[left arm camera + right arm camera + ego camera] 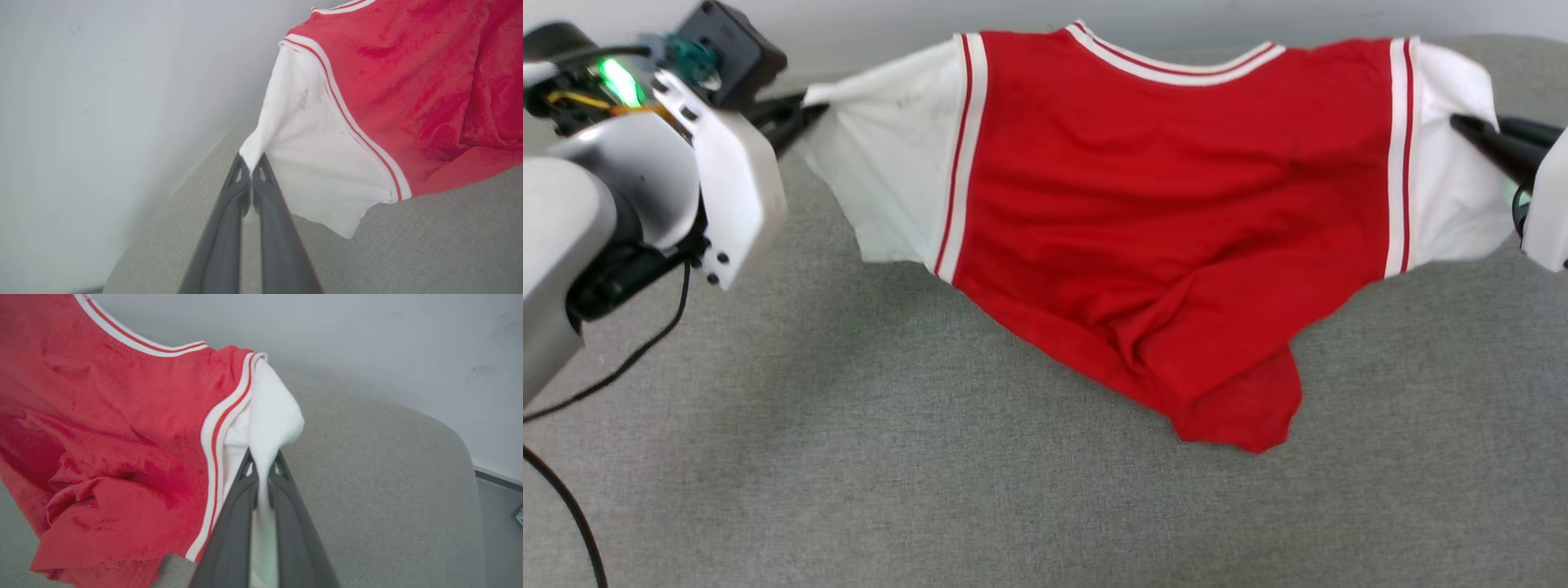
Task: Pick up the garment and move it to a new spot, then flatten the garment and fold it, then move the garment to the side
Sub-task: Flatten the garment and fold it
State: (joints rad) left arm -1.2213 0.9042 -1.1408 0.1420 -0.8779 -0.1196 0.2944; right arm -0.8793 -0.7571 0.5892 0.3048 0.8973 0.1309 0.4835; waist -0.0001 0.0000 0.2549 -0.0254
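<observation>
The garment (1160, 220) is a red jersey shirt with white short sleeves and striped trim, held stretched between my two grippers above the grey surface. Its plain red side faces me, and its lower hem sags in a bunched fold onto the surface. My left gripper (805, 110) is shut on the tip of the left white sleeve (310, 163), as the left wrist view's gripper (251, 161) shows. My right gripper (1462, 124) is shut on the right white sleeve (269, 416); in the right wrist view the cloth runs down between the right gripper (263, 457) fingers.
A grey fabric-covered surface (931, 457) spreads under the shirt, with a pale wall (102, 102) behind it. Its rounded edge (470, 457) drops to a floor at the right. Black cables (572, 490) trail at the lower left by my left arm.
</observation>
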